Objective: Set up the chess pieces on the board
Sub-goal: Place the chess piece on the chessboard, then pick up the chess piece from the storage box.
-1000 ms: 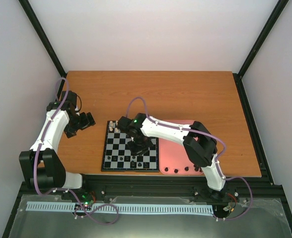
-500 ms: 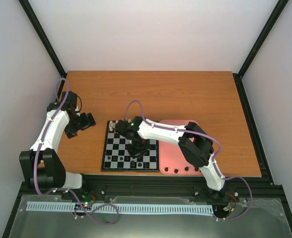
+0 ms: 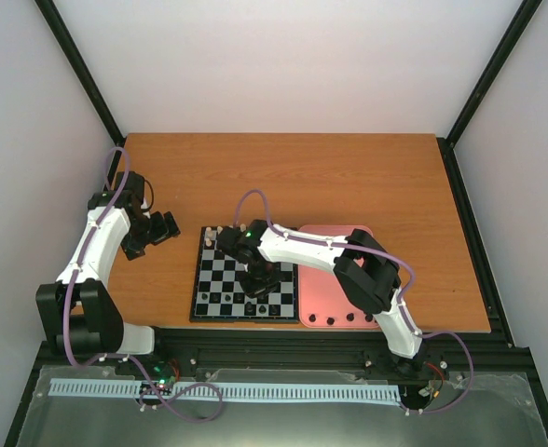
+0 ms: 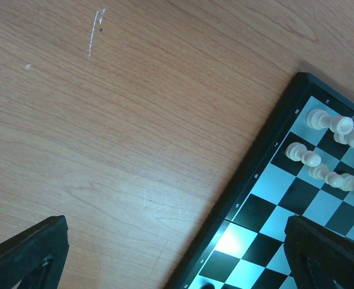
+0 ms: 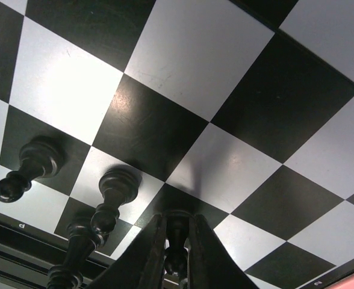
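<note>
The board [image 3: 220, 279] lies on the table between the arms. Over its near right part my right gripper [image 3: 258, 284] points down. In the right wrist view, the right gripper [image 5: 177, 224] is shut on a black chess piece [image 5: 177, 253] that stands upright on a black square of the board [image 5: 201, 54]. Three other black chess pieces [image 5: 114, 195] stand just left of it, near the board's rim. My left gripper [image 3: 157, 228] hovers open over bare table left of the board [image 4: 267, 198], nothing between its fingers [image 4: 32, 253].
Cream-white pieces [image 4: 330, 129] line the far edge of the board [image 3: 213, 237]. A pink tray [image 3: 325, 289] lies right of the board, with several black pieces [image 3: 333, 319] along its near edge. Bare wooden table spreads behind and to the right.
My right arm has barely moved over the board with the piece. The left arm has not moved.
</note>
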Robot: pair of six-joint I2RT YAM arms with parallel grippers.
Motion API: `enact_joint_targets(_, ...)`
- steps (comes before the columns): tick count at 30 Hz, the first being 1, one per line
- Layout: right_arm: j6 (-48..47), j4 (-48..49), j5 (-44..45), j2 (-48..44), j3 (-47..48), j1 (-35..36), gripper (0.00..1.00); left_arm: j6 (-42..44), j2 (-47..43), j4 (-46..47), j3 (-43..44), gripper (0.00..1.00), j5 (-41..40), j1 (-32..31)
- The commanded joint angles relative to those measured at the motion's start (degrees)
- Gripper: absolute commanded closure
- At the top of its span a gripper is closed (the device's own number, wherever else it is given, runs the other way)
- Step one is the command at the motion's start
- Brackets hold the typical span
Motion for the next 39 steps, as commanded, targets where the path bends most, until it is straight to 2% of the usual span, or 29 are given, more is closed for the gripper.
enact_joint_targets(1,-0.3,0.1,-0.1,1.4,-0.4,0.6,0.87,0.6,-1.2,0.6,0.2,0.0,-0.2,-0.3)
enact_joint_targets(11,-0.7,-0.2,0.1,1.0,-0.7,0.6,0.84,0.7,-1.1,0.4,0.3,0.0,-0.6,-0.4)
enact_joint_targets(32,0.0,-5.1,4.9,-6.8,3.7,0.2,0.63,0.8,-1.1,-0.1,1.5,0.0,-0.9,-0.3)
enact_joint_targets(35,1.7,-5.3,6.0,-10.6,1.8,-1.2,0.61,0.7,-1.1,0.0,1.5,0.0,-0.9,-0.3)
enact_joint_targets(39,4.3,-4.1,6.9,-18.4,-7.7,-6.7,0.61,0.7,-1.1,-0.1,1.9,0.0,-0.6,-0.3)
